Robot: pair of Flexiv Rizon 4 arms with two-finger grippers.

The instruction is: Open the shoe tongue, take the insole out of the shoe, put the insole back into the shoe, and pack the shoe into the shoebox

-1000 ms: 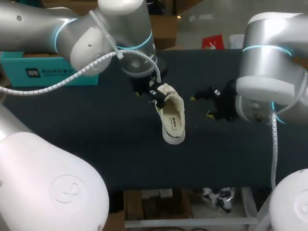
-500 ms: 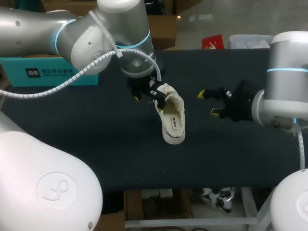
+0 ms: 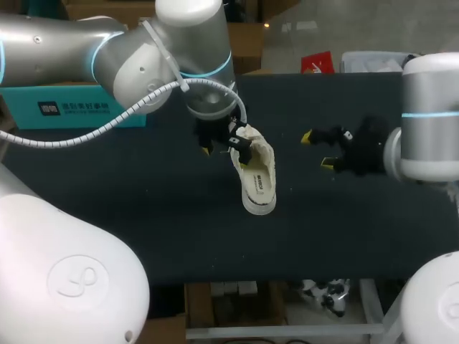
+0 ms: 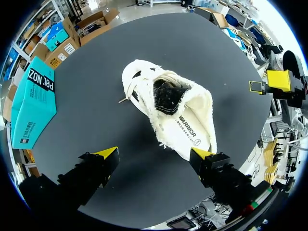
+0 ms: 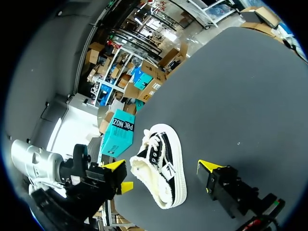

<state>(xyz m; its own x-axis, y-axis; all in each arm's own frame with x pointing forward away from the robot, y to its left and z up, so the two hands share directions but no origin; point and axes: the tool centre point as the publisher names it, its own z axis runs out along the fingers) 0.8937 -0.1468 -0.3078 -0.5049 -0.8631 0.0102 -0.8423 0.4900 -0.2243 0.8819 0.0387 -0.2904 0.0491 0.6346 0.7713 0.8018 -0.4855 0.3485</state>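
A cream fleece-lined shoe (image 3: 257, 174) lies on the black table (image 3: 143, 208), heel end toward the front; its dark inside (image 4: 168, 96) shows in the left wrist view. My left gripper (image 3: 223, 147) hangs open by the shoe's opening, with the shoe (image 4: 171, 113) ahead of its spread fingers and untouched. My right gripper (image 3: 316, 151) stands open to the right of the shoe, well apart from it; its wrist view shows the shoe (image 5: 161, 168) ahead of it. The teal shoebox (image 3: 72, 109) sits shut at the back left.
The shoebox (image 4: 33, 103) lies off to the side of my left gripper (image 4: 154, 154). My right gripper's yellow tips (image 4: 274, 82) show beyond the shoe in the left wrist view. Bare dark tabletop surrounds the shoe.
My right arm has drawn back to the right, away from the shoe. My left gripper has shifted slightly near the shoe's opening. The shoe has stayed in place.
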